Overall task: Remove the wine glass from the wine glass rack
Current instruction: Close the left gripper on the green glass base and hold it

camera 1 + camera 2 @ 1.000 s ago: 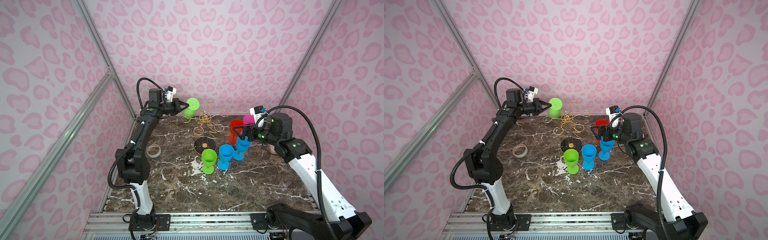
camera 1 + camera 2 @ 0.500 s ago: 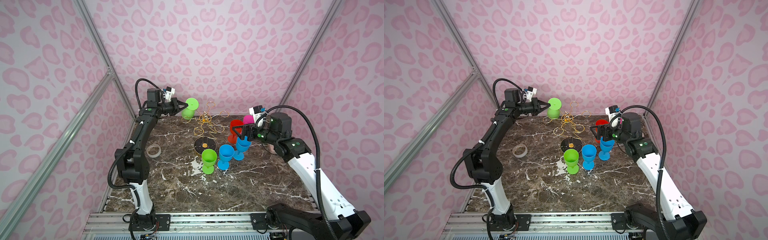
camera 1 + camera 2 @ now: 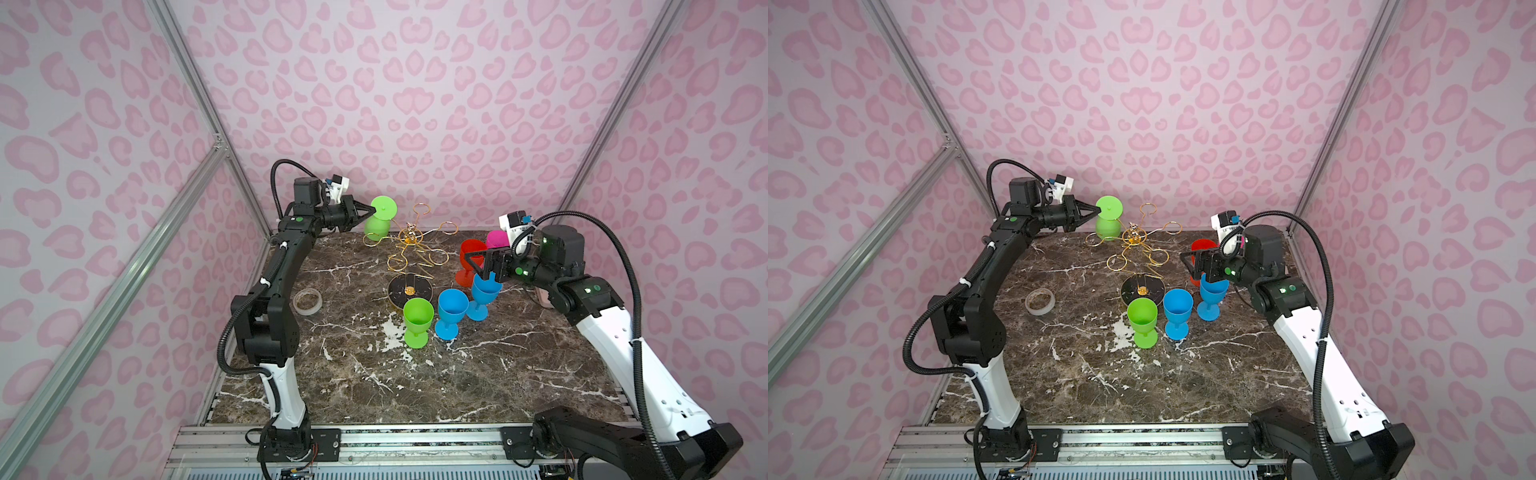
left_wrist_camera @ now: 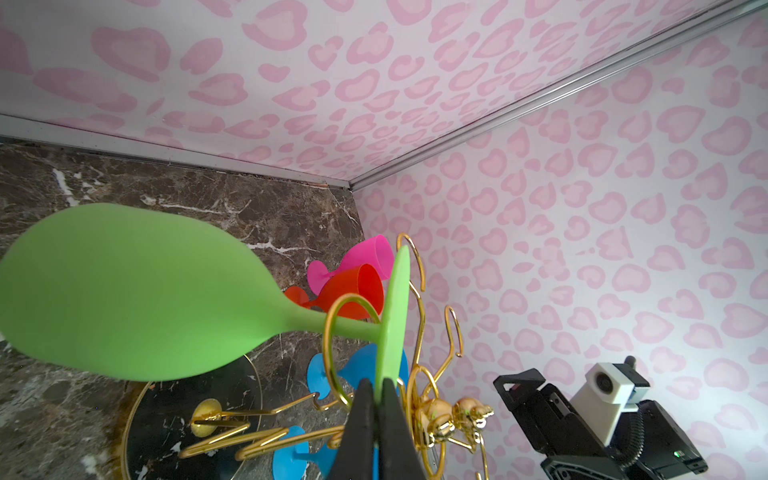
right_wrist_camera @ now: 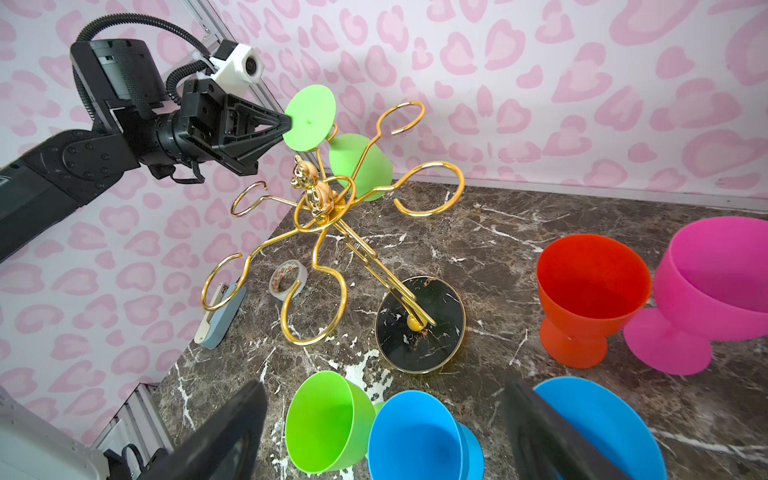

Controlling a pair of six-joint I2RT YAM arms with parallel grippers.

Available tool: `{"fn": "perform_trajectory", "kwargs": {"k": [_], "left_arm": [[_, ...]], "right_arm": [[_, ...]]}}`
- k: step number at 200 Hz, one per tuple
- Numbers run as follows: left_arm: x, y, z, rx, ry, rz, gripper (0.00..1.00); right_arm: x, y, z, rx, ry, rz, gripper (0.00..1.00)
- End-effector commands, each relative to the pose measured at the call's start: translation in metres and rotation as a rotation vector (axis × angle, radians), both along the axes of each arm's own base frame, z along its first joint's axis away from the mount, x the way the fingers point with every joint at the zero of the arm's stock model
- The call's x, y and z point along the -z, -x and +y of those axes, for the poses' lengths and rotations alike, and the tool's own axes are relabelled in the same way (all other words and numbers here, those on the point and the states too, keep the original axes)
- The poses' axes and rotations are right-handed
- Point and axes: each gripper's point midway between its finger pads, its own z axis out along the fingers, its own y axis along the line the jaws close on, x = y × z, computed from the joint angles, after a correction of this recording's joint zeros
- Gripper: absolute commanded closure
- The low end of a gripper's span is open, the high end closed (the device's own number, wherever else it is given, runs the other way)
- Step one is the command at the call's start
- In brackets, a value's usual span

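Observation:
A green wine glass (image 3: 376, 226) (image 3: 1108, 226) hangs upside down at the back left of the wine glass rack (image 3: 409, 237) (image 3: 1133, 239), a gold wire stand on a round black base (image 3: 409, 286). In the left wrist view the glass's stem (image 4: 332, 326) passes through a gold loop. My left gripper (image 3: 371, 210) (image 4: 377, 384) (image 5: 288, 120) is shut on the rim of the glass's flat foot (image 5: 309, 116). On the right, my right gripper (image 3: 482, 268) (image 5: 382, 390) stands open above the standing blue glasses, holding nothing.
Standing on the marble table (image 3: 374, 374) are a green glass (image 3: 417, 318), two blue glasses (image 3: 451, 307) (image 3: 484, 291), a red glass (image 3: 469, 253) and a pink glass (image 3: 496, 239). A tape roll (image 3: 307, 301) lies at the left. The pink walls stand close behind the rack.
My left gripper and the green glass's foot have shifted very slightly to the left. The right arm has not moved.

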Motion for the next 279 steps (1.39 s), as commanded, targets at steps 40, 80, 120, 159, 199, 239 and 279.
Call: {"fn": "perform_trajectory", "kwargs": {"k": [40,80,120,159,199,239,279], "left_arm": [[-0.016,0.001,0.004,0.042,0.049,-0.031,0.97],[-0.014,0.001,0.002,0.062,0.065,-0.019,0.97],[-0.016,0.001,0.001,0.073,0.071,-0.021,0.97],[-0.016,0.003,-0.001,0.09,0.077,-0.015,0.97],[-0.015,0.006,-0.001,0.092,0.072,-0.016,0.97],[-0.013,0.009,-0.001,0.099,0.066,-0.014,0.97],[-0.013,0.011,-0.001,0.103,0.067,-0.013,0.97]], "right_arm": [[-0.003,-0.003,0.002,-0.006,-0.007,-0.018,0.1],[-0.002,-0.002,0.001,-0.004,-0.006,-0.017,0.1],[-0.001,-0.002,0.001,-0.004,-0.003,-0.016,0.1],[-0.001,-0.002,0.001,-0.004,-0.003,-0.013,0.1],[-0.001,-0.002,0.001,-0.005,-0.001,-0.016,0.1],[-0.001,-0.001,-0.001,0.0,0.002,-0.016,0.1],[-0.002,-0.001,-0.001,0.0,0.001,-0.017,0.1]]}}
